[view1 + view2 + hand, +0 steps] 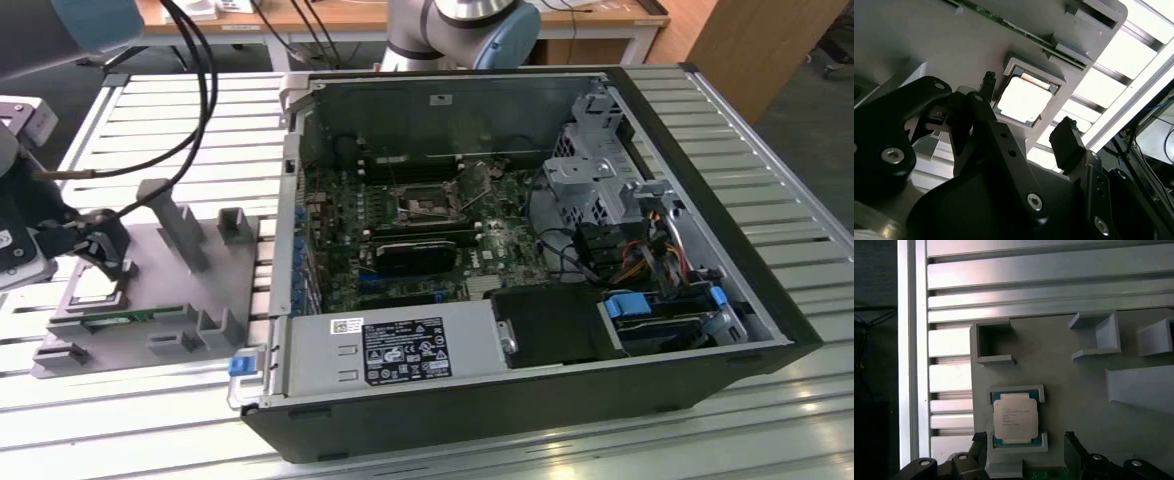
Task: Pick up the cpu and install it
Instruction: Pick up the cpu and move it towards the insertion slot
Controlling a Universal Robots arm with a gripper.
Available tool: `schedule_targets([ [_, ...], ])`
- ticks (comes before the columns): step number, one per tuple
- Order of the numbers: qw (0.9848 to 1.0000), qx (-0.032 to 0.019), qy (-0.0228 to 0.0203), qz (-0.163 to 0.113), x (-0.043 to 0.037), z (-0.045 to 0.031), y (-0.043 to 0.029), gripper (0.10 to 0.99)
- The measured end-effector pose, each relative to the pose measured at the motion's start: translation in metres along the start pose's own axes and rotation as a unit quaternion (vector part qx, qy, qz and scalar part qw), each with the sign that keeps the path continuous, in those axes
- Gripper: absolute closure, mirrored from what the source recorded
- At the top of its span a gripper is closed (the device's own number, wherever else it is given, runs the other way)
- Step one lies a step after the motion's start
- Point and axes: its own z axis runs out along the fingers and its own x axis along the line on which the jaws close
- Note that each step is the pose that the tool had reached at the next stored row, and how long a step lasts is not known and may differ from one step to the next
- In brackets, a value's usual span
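The cpu [94,291] is a small square chip with a silvery top and a thin green rim. It lies flat in a shallow nest on the grey fixture plate [160,300] at the exterior view's left. My gripper [98,258] hangs just above it, open. In both wrist views the cpu [1015,419] [1021,97] lies between my two black fingertips [980,441], which stand off either side of it without touching. Inside the open computer case [694,230], the motherboard's socket [427,206] has its metal frame raised.
The fixture plate carries several upright grey blocks and brackets [180,230] close to the nest. A grey power supply box [387,352] sits at the case's front. Cables [200,90] run from my arm across the slatted aluminium table [134,420].
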Motion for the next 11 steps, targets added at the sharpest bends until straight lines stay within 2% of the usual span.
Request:
schedule_targets([
  [2,1.0,-0.0024,0.0,0.0,-0.0001,0.0028,-0.0001,0.369],
  [11,1.0,-0.0025,-0.0016,0.0,-0.0004,0.0063,-0.0006,0.369],
])
